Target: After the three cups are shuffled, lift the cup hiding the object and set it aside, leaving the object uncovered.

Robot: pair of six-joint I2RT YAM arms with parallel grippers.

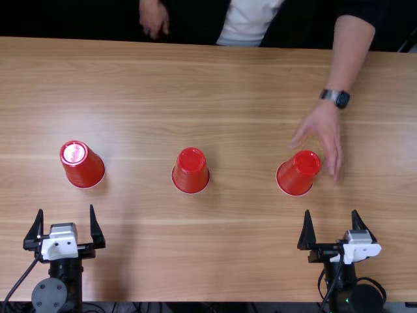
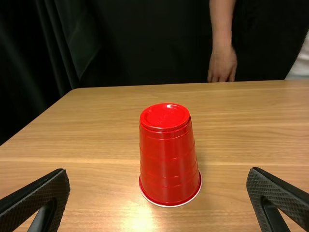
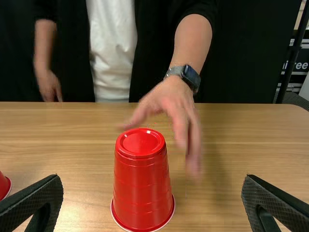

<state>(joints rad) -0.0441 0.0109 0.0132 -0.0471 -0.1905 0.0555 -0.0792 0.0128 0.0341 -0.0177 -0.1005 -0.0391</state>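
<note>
Three red cups stand upside down in a row on the table [image 1: 208,78]: left cup [image 1: 82,165], middle cup [image 1: 191,171] and right cup [image 1: 299,173]. A person's hand [image 1: 319,138] hovers just beside the right cup, at its 1 o'clock. The left gripper [image 1: 66,212] sits at the left cup's 6 o'clock and the right gripper [image 1: 331,214] at the right cup's 5 o'clock, both with fingers spread.
</note>
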